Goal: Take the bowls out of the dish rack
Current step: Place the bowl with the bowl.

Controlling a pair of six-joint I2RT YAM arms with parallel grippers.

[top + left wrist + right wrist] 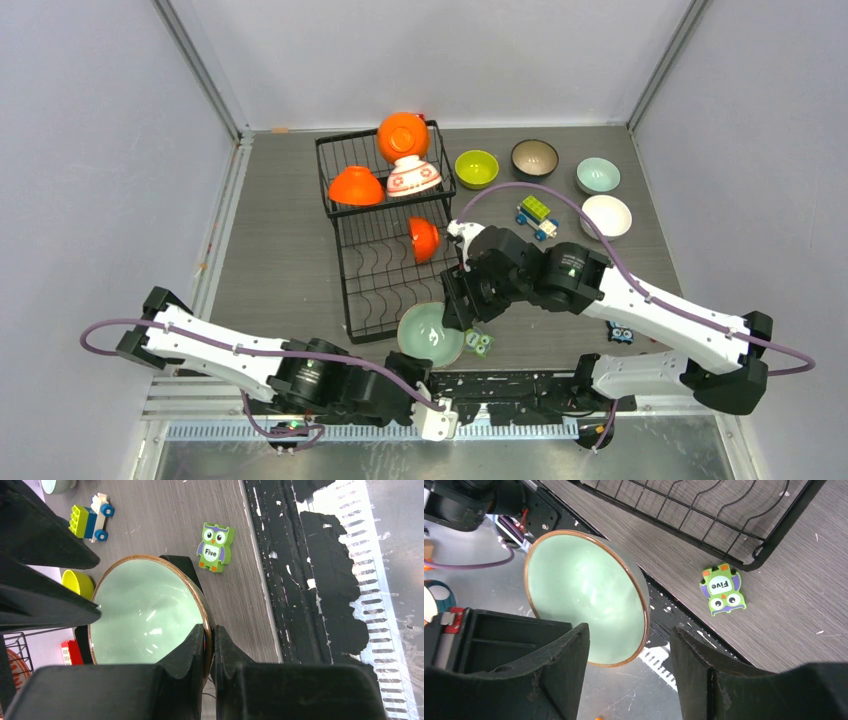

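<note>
We see left gripper (210,639) pinched shut on rim of mint bowl (145,612). Bowl tipped, out of dish rack (385,275), just beside its near corner. Right gripper (628,641) jaws apart, one each side of rim. If left lets go too soon, we think bowl drops, hits owl block (216,546).

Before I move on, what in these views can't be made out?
- Top view: where the right gripper meets the mint bowl is hidden under its own wrist.
- Right wrist view: the rim passes between the fingers; contact cannot be told.
- Left wrist view: the bowl's own body hides its underside, so lifted or resting is unclear.
</note>
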